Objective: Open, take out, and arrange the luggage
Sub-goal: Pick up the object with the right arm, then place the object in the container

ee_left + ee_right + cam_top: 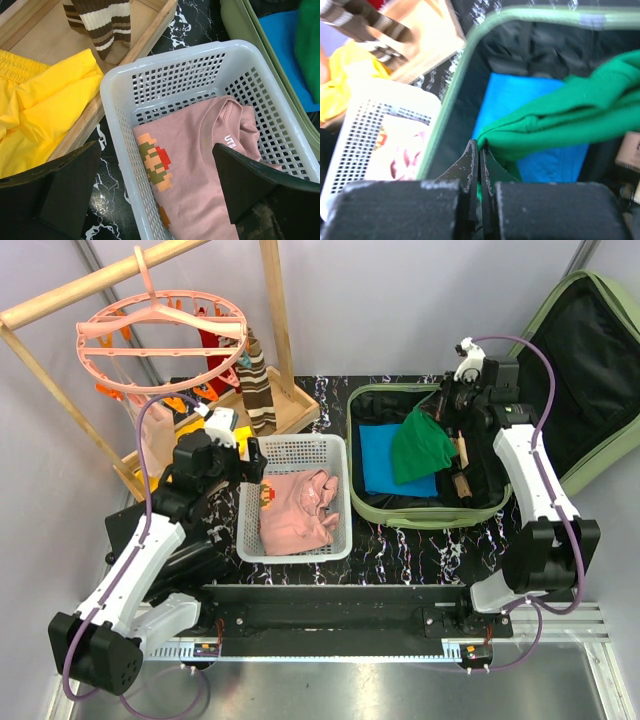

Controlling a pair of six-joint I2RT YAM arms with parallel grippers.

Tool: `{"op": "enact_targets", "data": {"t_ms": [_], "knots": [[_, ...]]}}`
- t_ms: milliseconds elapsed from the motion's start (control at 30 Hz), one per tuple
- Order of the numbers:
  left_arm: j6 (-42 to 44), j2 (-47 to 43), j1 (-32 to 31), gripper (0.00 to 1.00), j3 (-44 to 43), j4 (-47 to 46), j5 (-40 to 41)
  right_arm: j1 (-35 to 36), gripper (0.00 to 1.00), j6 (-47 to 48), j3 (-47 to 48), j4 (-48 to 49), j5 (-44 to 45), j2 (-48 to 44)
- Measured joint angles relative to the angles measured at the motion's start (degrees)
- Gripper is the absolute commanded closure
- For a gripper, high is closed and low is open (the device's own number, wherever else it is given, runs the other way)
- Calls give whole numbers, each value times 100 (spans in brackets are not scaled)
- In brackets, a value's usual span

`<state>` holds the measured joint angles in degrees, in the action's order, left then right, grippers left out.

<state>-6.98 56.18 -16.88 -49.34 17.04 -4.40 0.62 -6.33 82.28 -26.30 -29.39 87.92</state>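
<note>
The light-green luggage (420, 518) lies open on the table, its black-lined lid (590, 370) leaning back at the right. A blue garment (378, 462) lies flat inside it. My right gripper (442, 415) is shut on a green garment (420, 448) and holds it lifted over the open case. In the right wrist view the gripper (480, 148) pinches an edge of the green cloth (570, 117) above the blue one (520, 97). My left gripper (250, 465) is open and empty over the left rim of the white basket (295, 445), with a pink shirt (200, 180) below.
A wooden rack with a tray (285, 405) stands at the back left, holding yellow cloth (45, 100) and a brown striped garment (257, 385). A pink round hanger (160, 335) hangs from its bar. Brown items (462, 480) lie at the suitcase's right side.
</note>
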Motion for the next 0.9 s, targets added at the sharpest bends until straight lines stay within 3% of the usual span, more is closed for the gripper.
{"op": "enact_targets", "data": {"t_ms": [267, 567, 900], "knots": [[-20, -79, 0, 1, 0, -17, -20, 514, 100, -184, 437, -229, 168, -407], [-68, -269, 0, 1, 35, -26, -17, 1628, 100, -619, 909, -330, 227, -776], [-164, -861, 0, 1, 214, -44, 476, 2955, 100, -1412, 573, 621, 249, -894]]}}
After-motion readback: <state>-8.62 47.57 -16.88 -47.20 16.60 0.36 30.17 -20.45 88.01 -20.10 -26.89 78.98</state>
